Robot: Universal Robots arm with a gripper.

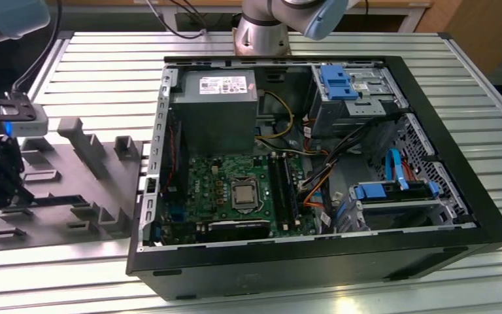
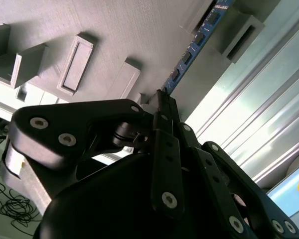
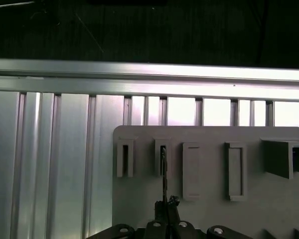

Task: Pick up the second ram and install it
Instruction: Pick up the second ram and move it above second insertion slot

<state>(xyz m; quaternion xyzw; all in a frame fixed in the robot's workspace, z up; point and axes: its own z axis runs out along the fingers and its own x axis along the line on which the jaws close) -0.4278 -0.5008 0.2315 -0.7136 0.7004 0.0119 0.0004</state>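
Gripper (image 1: 11, 193) position: at the exterior view's left, at about 9 o'clock from the computer case (image 1: 321, 265) and well apart from it. It hangs low over the grey fixture plate (image 1: 59, 163), which lies flat on the slatted aluminium counter (image 1: 102, 59).

Jaws: closed on the second ram (image 2: 197, 42). In the second wrist view the two fingers of the gripper (image 2: 159, 97) meet on one end of the stick. The stick's blue-edged board and dark chips run away from the fingertips across the fixture plate (image 2: 114, 35) towards a raised block near the plate's edge, with the counter (image 2: 269, 99) beyond.

In the first wrist view the second ram (image 3: 164, 174) appears edge-on as a thin dark line. It runs from the gripper (image 3: 165, 204) to one of the rectangular pockets moulded in the fixture plate (image 3: 204, 134). Whether the far end rests in that pocket cannot be told. The counter (image 3: 50, 164) lies beside the plate.

Computer case: open side facing up. The green motherboard (image 1: 225, 176) lies inside. The long black memory slots (image 1: 284, 190) run at 3 o'clock from the processor socket, and the power supply (image 1: 216, 104) sits at 12 o'clock from the board.
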